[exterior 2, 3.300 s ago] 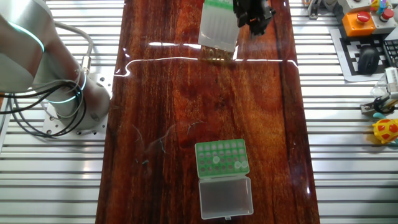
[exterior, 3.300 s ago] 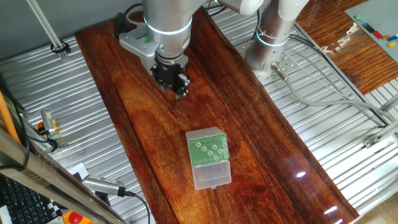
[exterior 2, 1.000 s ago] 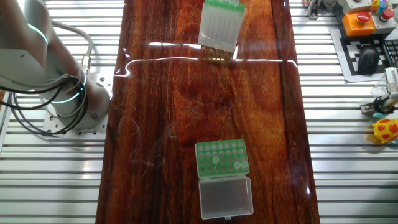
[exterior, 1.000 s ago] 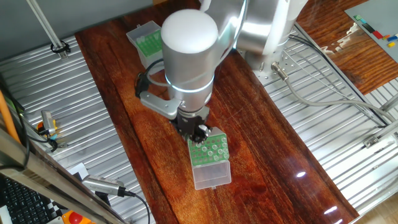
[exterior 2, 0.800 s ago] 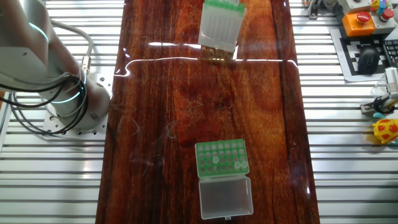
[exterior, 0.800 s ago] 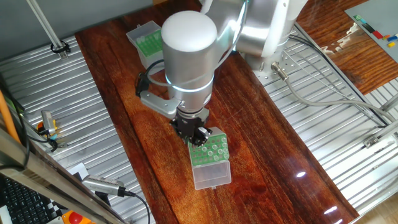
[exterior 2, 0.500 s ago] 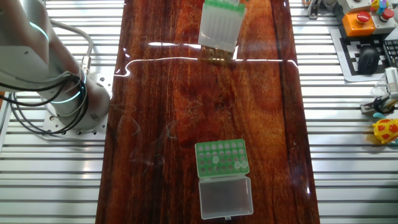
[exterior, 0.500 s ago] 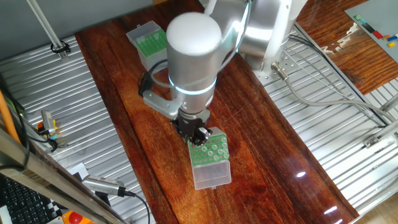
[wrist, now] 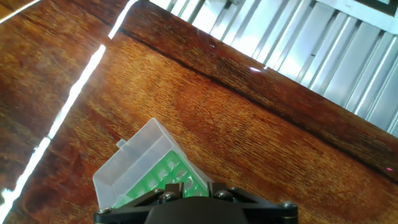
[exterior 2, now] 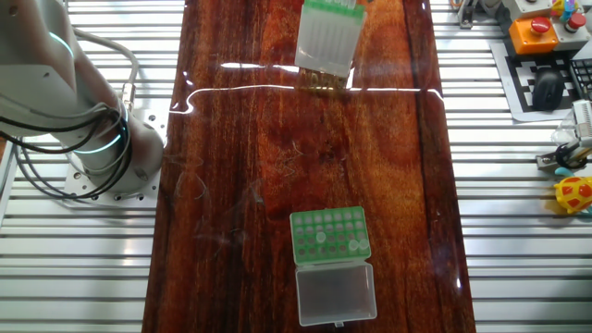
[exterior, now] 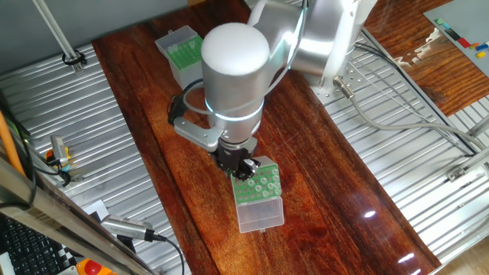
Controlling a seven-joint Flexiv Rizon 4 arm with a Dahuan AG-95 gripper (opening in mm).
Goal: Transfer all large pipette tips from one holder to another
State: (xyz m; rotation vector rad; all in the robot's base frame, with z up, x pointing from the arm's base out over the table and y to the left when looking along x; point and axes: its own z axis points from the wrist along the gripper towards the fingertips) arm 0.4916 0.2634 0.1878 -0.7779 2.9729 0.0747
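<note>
the dark wooden table (exterior: 321, 164) runs lengthwise between ribbed metal surfaces, and the green rack (exterior 2: 330, 235) on it serves as the landmark here. the robot arm (exterior: 233, 84) is the biggest thing over the table, its wide silver body leaning down above the rack's far edge in one fixed view. the other translucent box (exterior 2: 326, 39) with the green top stands well apart from the rack, at the far end of the table. the rack's clear lid (exterior 2: 337, 292) sticks out open above the table, hinged to the rack's near side. the gripper (exterior: 239, 166) hangs just above the rack's edge nearest the arm; its fingertips are dark and bunched, and i cannot tell how far the jaws are parted or whether they hold anything. in the hand view only the gripper's black base shows at the bottom, with the rack and lid right beneath it. several large pipette tips (exterior 2: 338, 242) sit in the rack's holes as pale rings, scattered across the grid
</note>
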